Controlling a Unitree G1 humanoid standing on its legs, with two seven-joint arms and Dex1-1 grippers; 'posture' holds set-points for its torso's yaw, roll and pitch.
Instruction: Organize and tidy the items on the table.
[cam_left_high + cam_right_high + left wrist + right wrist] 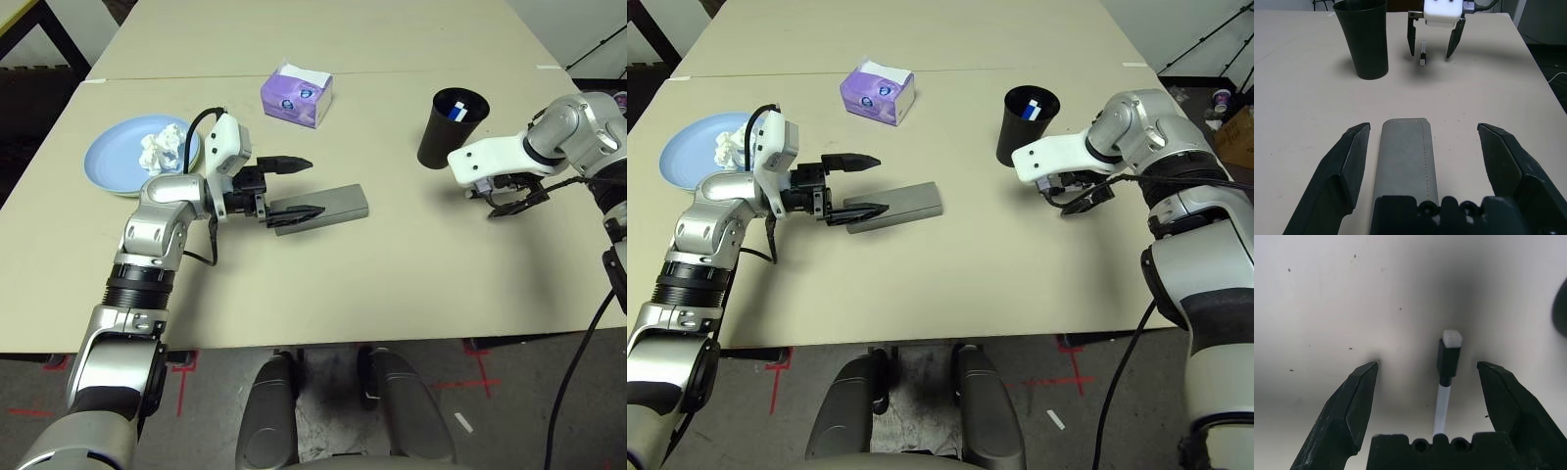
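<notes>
Left gripper (pixel 1420 147), fingers wide, hovers above grey glasses case (pixel 323 207) at mid-table. Right gripper (pixel 1427 377), also wide, hovers over pen (pixel 1446 369), apparently aligned, beside black cup (pixel 453 127).

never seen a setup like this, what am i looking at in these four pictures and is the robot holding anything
This is a humanoid robot at a beige table. The two wide pictures come from cameras in its head, looking down over its silver arms. The two close pictures come from cameras on its wrists, looking along the black fingers. The left gripper is open above one end of a grey glasses case. The right gripper is open over a white pen lying on the table. Nothing is held yet. Also there: a blue plate with a crumpled tissue, a purple tissue box, and a black cup.
</notes>
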